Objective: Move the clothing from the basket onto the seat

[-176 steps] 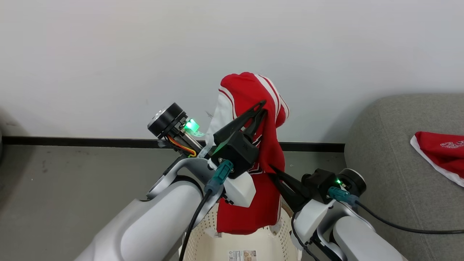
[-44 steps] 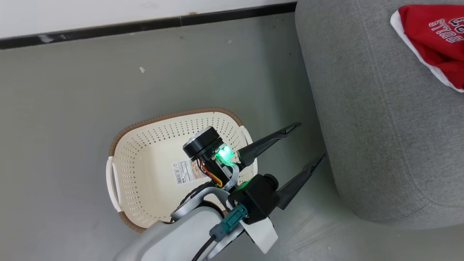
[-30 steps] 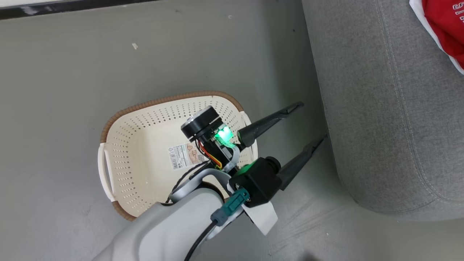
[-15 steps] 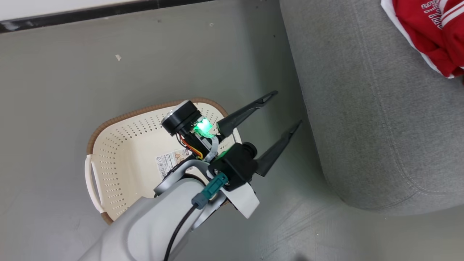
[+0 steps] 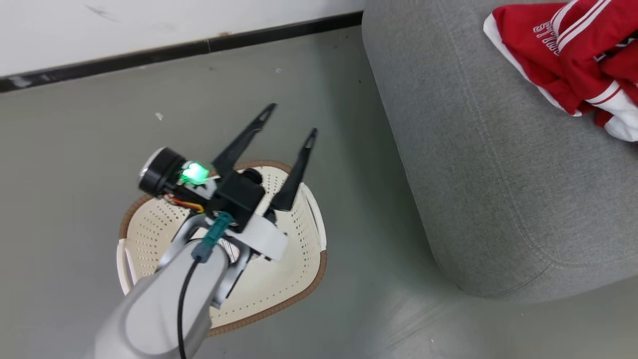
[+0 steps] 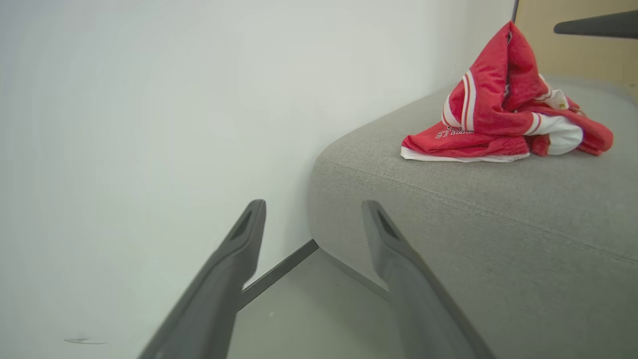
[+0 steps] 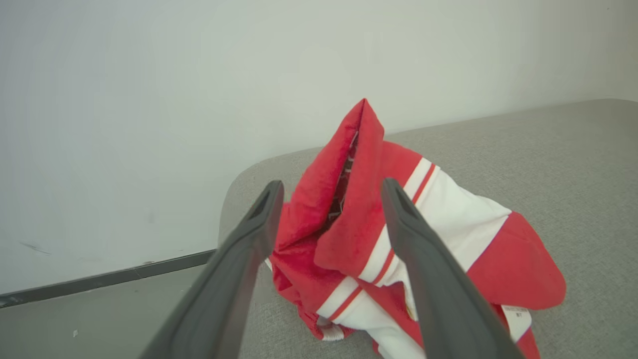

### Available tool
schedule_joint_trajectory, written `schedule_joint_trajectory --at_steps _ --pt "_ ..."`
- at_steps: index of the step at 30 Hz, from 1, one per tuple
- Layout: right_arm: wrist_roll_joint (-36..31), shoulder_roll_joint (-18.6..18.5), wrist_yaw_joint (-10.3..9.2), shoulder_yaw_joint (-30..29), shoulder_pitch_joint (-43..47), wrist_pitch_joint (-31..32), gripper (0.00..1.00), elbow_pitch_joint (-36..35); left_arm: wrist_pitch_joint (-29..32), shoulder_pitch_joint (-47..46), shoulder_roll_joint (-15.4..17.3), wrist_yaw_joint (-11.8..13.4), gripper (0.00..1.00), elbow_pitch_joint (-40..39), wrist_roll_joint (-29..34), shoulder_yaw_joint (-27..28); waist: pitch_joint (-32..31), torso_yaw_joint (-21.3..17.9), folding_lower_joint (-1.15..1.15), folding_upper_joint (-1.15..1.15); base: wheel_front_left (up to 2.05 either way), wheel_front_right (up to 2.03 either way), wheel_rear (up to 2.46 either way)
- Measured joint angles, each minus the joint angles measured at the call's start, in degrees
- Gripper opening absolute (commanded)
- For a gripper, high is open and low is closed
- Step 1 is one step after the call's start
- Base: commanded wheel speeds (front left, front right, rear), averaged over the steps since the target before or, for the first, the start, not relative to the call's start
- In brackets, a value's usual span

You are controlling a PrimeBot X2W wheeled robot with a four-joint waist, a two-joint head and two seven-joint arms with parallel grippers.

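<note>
Two red white-striped sports garments (image 5: 553, 70) lie heaped on the large grey fabric sofa (image 5: 473, 174). Beside the sofa stands the oval cream perforated basket (image 5: 299, 269), the left gripper (image 5: 292, 118) above it, spread wide. The right gripper (image 7: 331, 185), likewise spread, faces the heap.

two red garments (image 5: 563, 50), one basket (image 5: 310, 234), one sofa (image 5: 478, 174), two tools (image 5: 292, 119) (image 7: 331, 185)

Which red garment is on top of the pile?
The striped garment, bunched into a peak; the garment with small white print lies flat beneath it on the sofa.
</note>
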Motion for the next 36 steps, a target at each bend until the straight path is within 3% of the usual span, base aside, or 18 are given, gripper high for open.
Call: schedule_joint_trajectory --at_steps 19,28,36 --pt "-1.0 6.9 0.0 5.6 8.5 -0.2 1.0 -10.0 -2.5 11.4 2.5 10.1 1.0 1.3 -4.6 11.8 -8.9 2.6 0.0 0.0 0.0 0.0 0.0" --pt "-3.4 9.6 0.0 9.1 13.2 -0.2 1.0 -11.5 -2.8 17.6 2.4 12.2 1.0 1.4 -8.1 15.8 -13.1 5.1 0.0 0.0 0.0 0.0 0.0" --pt "-6.3 12.4 0.0 9.6 18.2 -0.2 1.0 -11.4 -3.0 21.4 2.3 12.3 1.0 1.2 -9.6 17.0 -16.8 7.1 0.0 0.0 0.0 0.0 0.0"
